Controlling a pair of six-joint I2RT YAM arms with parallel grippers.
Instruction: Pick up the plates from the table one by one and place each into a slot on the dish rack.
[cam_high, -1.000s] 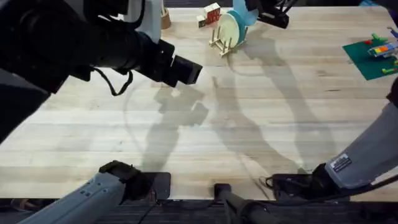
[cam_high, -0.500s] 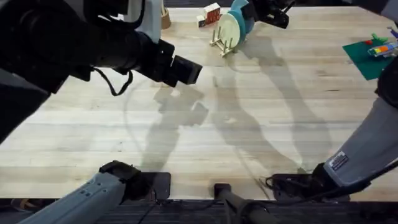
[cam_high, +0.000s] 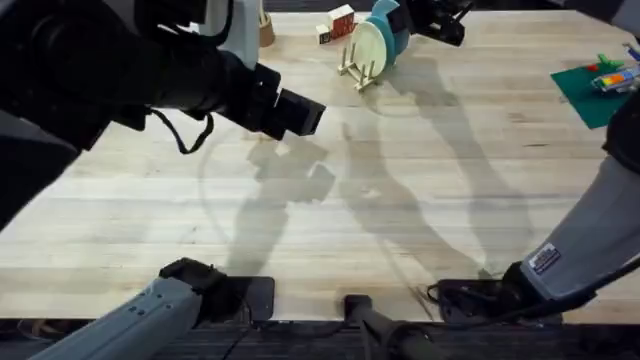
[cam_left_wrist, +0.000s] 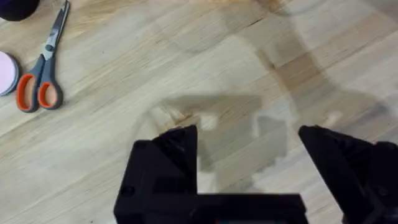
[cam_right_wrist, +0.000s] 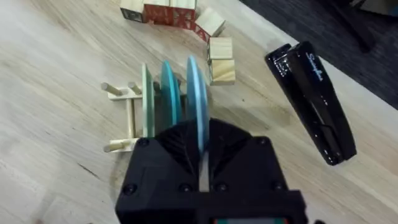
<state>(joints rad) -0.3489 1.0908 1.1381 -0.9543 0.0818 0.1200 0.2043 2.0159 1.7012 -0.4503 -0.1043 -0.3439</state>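
Note:
The dish rack (cam_right_wrist: 124, 118) stands at the far edge of the table (cam_high: 420, 200), also visible from overhead as the dish rack (cam_high: 358, 72). A pale cream plate (cam_right_wrist: 146, 93) stands on edge in it, with a darker teal plate (cam_right_wrist: 169, 90) beside it. My right gripper (cam_right_wrist: 200, 134) is shut on the light blue plate (cam_right_wrist: 196, 87), held upright just past the teal one. Its lower edge is hidden behind the fingers (cam_right_wrist: 177, 140). From overhead, the right gripper (cam_high: 425, 18) is over the rack's far side. My left gripper (cam_left_wrist: 249, 134) hangs open over bare wood, high above the table's left as the left gripper (cam_high: 298, 112).
Red and plain wooden blocks (cam_right_wrist: 168, 12) lie just behind the rack, and a black stapler (cam_right_wrist: 311, 99) lies beside it. Orange-handled scissors (cam_left_wrist: 40, 81) and a pink dish (cam_left_wrist: 5, 71) lie near the left gripper. A green mat with bricks (cam_high: 600, 85) sits at the far right.
The right gripper and the blue plate moved slightly down over the rack, then held still. The left arm has not moved.

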